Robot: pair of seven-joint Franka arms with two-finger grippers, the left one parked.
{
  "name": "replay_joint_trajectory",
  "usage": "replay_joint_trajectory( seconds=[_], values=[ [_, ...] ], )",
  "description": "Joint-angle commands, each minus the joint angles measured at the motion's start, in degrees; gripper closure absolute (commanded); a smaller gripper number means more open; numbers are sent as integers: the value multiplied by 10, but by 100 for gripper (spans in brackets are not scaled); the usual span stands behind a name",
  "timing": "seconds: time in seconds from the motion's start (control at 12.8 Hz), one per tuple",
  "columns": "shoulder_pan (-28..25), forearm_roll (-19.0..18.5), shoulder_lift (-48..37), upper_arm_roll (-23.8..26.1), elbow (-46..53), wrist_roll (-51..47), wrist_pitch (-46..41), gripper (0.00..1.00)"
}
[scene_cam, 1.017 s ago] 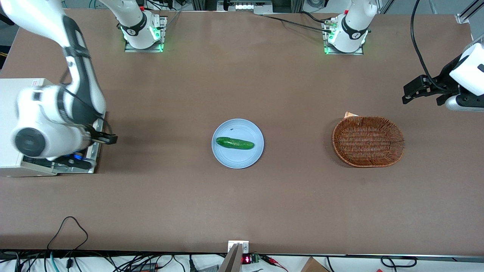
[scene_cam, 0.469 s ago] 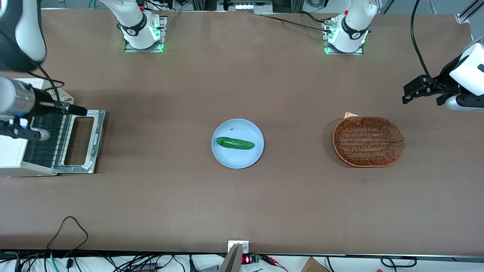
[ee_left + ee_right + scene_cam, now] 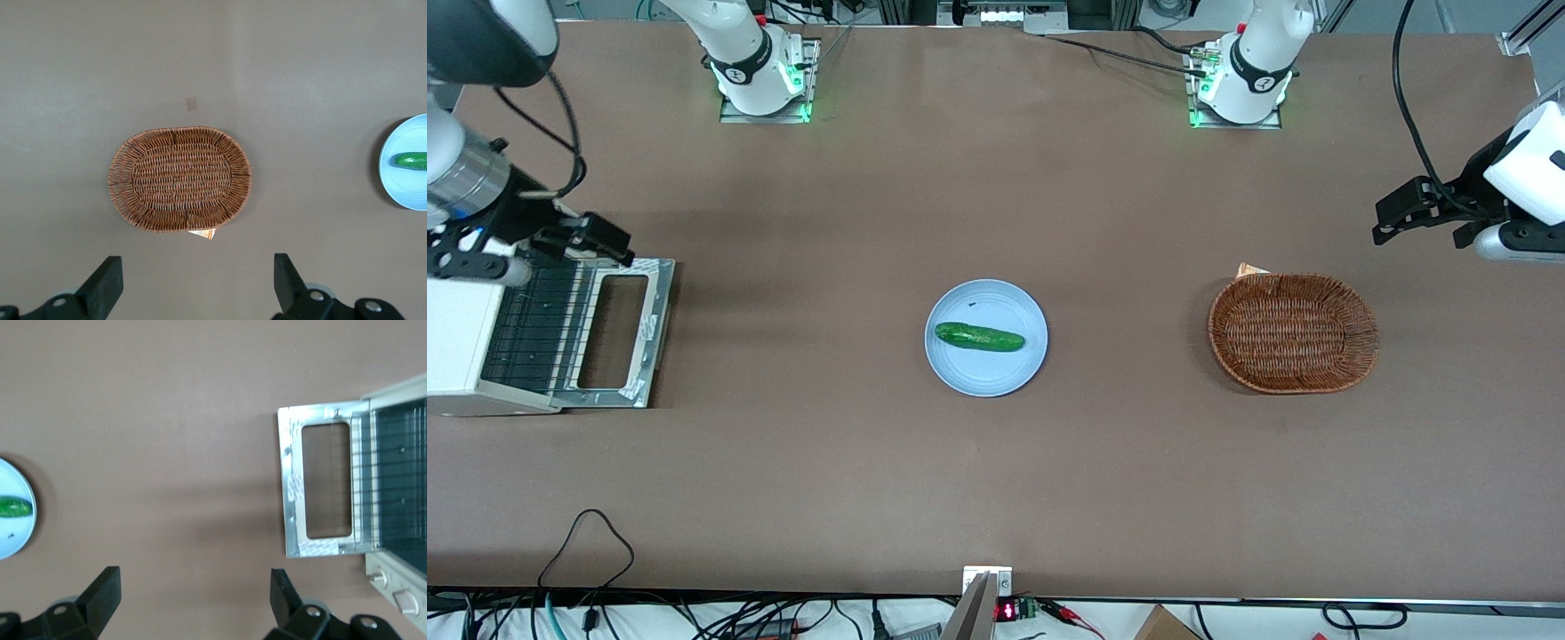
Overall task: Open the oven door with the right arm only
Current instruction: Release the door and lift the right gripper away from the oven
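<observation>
The oven door (image 3: 655, 327) hangs fully open and lies flat on the table in front of the white toaster oven (image 3: 458, 336), with the wire rack (image 3: 538, 327) showing inside. The right arm's gripper (image 3: 608, 244) is open and empty. It hovers above the door's edge that is farther from the front camera and touches nothing. In the right wrist view the door (image 3: 291, 500) lies flat with its dark window facing up. The gripper (image 3: 193, 595) there has its black fingers (image 3: 103, 590) spread wide over bare table, apart from the door.
A blue plate (image 3: 996, 373) holding a green cucumber (image 3: 979, 337) sits mid-table. A wicker basket (image 3: 1293, 332) lies toward the parked arm's end. The arm bases (image 3: 760, 76) stand at the table's back edge. Cables (image 3: 587, 542) lie along the front edge.
The right arm has lifted off the door and swung away from the front camera. The door, covered by the arm a second ago, now lies flat and open. The gripper has turned slightly.
</observation>
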State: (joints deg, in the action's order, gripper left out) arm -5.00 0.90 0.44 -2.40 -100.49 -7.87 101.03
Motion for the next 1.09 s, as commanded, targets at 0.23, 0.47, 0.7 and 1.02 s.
replay_joint_trajectory(
  seconds=[0.23, 0.47, 0.7, 1.02],
  values=[
    [5, 9, -21, -7, -16, 31, -30, 1],
    [6, 9, -21, -8, -13, 37, -32, 1],
    [6, 9, -20, -8, -9, 38, -33, 1],
    [9, 9, -20, -10, -8, 40, -40, 1]
  ],
)
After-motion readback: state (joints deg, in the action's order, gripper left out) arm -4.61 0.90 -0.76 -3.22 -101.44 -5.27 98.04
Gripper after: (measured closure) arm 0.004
